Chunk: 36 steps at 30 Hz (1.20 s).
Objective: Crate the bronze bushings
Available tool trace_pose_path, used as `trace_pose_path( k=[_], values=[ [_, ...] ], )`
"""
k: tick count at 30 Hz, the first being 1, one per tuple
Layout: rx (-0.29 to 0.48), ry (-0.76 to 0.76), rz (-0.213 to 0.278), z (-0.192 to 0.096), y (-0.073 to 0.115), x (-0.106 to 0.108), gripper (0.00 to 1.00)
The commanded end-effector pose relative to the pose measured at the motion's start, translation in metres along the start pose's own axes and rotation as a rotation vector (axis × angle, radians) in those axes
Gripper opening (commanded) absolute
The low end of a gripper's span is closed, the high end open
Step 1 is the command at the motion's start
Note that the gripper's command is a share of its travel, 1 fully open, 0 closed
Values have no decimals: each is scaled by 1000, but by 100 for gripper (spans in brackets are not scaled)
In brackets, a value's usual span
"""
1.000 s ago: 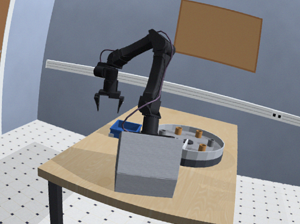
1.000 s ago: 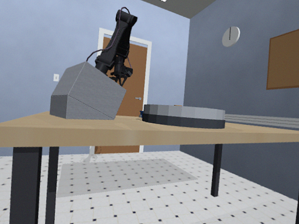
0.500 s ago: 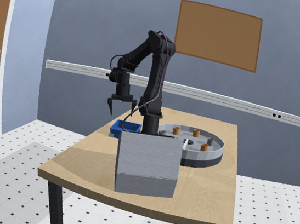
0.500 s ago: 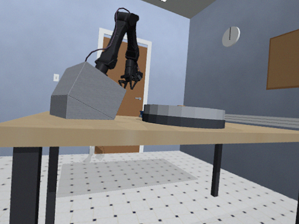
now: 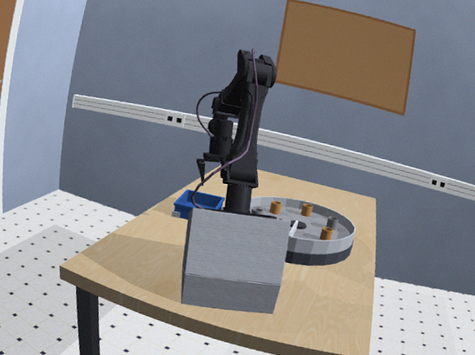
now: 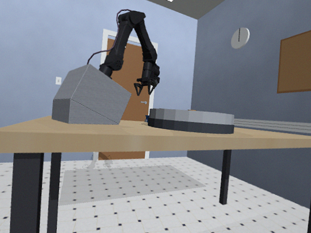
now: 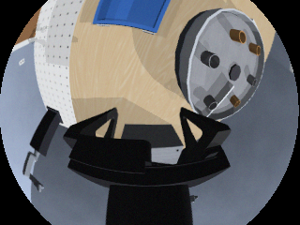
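Observation:
The grey turntable [image 5: 301, 229] stands on the right part of the table. Three bronze bushings stand upright on it [image 5: 276, 207] [image 5: 306, 209] [image 5: 326, 233], with a steel bushing [image 5: 332, 221] between the two on the right. My gripper [image 5: 203, 166] is open and empty. It hangs well above the table, over the crate's near side. In the wrist view the turntable [image 7: 221, 63] shows bronze bushings [image 7: 238, 36] and dark steel ones [image 7: 213, 60].
A large grey box [image 5: 233, 260] holding the arm's base stands at the table's front and hides part of the crate and turntable. The low side view shows only the turntable's rim [image 6: 191, 120] and the gripper [image 6: 145, 88] above it to the left.

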State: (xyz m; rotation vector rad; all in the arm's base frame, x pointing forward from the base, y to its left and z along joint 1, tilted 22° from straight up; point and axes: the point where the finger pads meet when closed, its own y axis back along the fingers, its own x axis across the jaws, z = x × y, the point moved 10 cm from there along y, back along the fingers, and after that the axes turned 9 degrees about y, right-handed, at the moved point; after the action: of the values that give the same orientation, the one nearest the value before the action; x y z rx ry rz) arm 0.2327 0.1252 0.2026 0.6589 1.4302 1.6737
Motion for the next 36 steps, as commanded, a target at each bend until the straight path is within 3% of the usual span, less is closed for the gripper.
trace_pose_path(
  k=[1,2,4,9,14,17,24,36],
  values=[
    [-37,93,46,3,14,-21,100],
    [-44,109,49,0,15,-35,100],
    [-44,109,49,0,15,-35,100],
    [-47,158,65,-10,12,-76,100],
    [-58,174,64,-15,13,-89,100],
    [-82,206,59,-26,17,-113,100],
    [-102,248,56,-45,18,-144,100],
    [-161,326,1,-85,31,-190,100]
  ],
)
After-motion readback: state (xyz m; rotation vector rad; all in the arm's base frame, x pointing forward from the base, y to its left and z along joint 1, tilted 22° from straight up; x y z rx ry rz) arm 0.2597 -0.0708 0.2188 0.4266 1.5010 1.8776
